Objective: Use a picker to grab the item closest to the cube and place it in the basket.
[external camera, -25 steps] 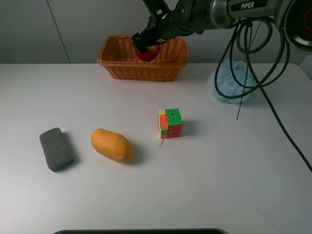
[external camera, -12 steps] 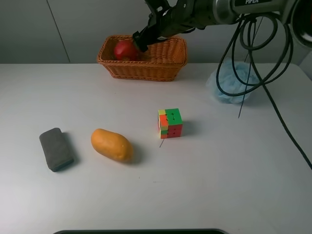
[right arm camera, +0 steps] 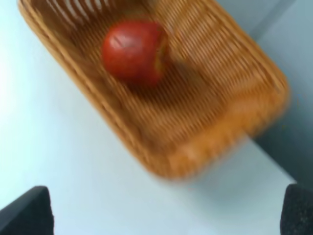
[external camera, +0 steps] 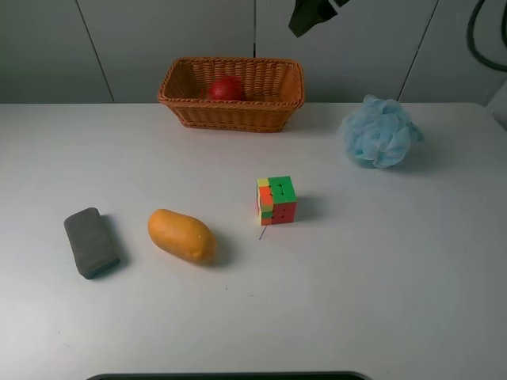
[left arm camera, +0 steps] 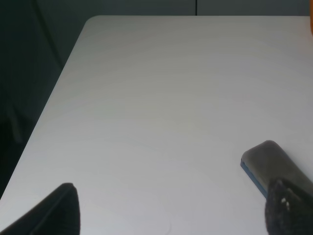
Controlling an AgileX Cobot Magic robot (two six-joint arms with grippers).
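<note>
the red apple (external camera: 226,87) lies inside the wicker basket (external camera: 178,95), near its middle, so the placing looks done; little is left to go wrong beyond the retreat. the right gripper (right arm camera: 161,215) hangs high above the basket with its jaws spread wide and empty, and in the high view only a dark part of that arm shows at the top edge. a hasty swing down or sideways could clip the basket rim and shove it along the bench (external camera: 380,285). the left gripper (left arm camera: 171,208) is held back well above the bench, jaws apart and holding nothing, well away from the grey sponge (left arm camera: 274,166). the cube (external camera: 276,199) stands undisturbed. no brand, label or writing can be read anywhere.
</note>
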